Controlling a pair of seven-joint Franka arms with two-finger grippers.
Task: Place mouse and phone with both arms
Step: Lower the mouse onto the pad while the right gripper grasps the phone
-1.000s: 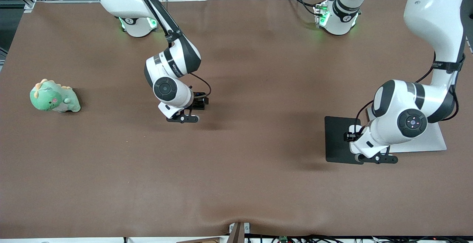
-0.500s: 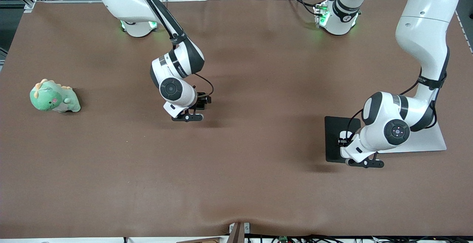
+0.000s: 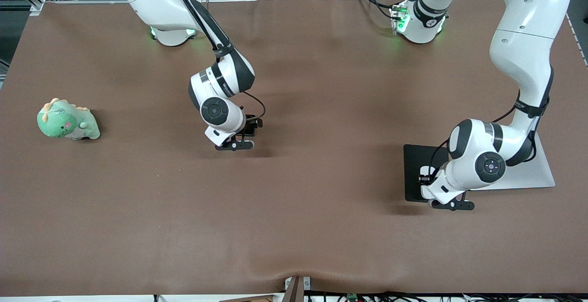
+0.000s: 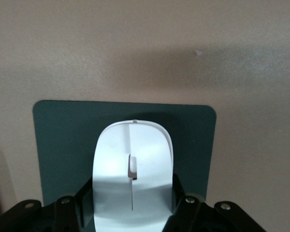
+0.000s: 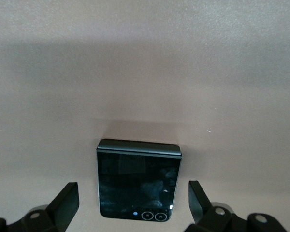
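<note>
I count one glossy white oval mouse (image 4: 132,181), one small glossy black phone (image 5: 138,180), one matte black rectangular pad (image 3: 417,173), one green plush dinosaur (image 3: 67,120).

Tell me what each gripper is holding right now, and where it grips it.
The left gripper holds the mouse by its two long sides, over the black pad. The right gripper holds nothing, open around the phone.

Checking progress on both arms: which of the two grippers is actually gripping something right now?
The left gripper: its fingers clamp the white mouse over the black pad. The right gripper is open, fingers apart on either side of the phone.
</note>
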